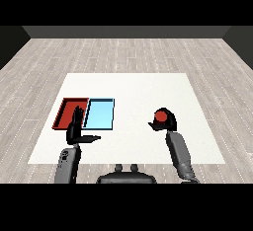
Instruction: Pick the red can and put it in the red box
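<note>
The red can (160, 117) sits inside the curl of the right hand (168, 123), over on the right side of the white table (138, 87), well apart from both trays. From where I stand only its round red top shows, with the black fingers wrapped around the body below, so I take it the hand is holding it; whether the can is lifted or resting on the table I cannot tell. The red tray (64, 111) lies far to the left, touching the light blue tray (100, 113) along one side, so the can has to cross over the blue one to get there. The left hand (76, 129) stands just in front of the red tray, fingers straight up and thumb stuck out sideways, holding nothing. It seems simply parked, though it stands near the path the can must take.
</note>
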`<state>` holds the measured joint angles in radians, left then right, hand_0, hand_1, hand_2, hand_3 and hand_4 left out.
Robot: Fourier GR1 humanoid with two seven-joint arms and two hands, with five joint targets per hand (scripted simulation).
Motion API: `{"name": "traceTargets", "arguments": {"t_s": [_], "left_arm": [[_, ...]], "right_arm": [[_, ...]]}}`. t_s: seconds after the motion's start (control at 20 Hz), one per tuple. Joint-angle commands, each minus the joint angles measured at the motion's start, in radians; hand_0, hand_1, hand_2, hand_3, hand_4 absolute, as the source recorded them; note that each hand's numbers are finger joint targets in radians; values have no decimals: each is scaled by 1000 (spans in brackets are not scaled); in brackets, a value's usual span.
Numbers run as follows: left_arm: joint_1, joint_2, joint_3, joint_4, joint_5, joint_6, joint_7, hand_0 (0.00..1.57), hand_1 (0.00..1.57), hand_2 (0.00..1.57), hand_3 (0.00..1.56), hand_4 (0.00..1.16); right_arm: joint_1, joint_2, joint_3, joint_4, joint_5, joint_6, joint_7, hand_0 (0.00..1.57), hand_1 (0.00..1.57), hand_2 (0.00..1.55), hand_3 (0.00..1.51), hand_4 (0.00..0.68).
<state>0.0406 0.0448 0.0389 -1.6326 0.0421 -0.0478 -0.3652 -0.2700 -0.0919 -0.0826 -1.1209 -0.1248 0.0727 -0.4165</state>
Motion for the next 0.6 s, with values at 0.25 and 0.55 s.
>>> {"name": "traceTargets", "arguments": {"t_s": [0.25,0.55], "left_arm": [[-134,-44,-122,34,-42,44,140,0,0,0,0,0],[-132,-45,-202,73,-24,98,112,0,0,0,0,0]], "right_arm": [[22,-12,-8,-154,-32,10,53,1432,1432,1447,1420,653],[53,28,35,-235,-24,6,72,1425,1425,1443,1423,662]]}}
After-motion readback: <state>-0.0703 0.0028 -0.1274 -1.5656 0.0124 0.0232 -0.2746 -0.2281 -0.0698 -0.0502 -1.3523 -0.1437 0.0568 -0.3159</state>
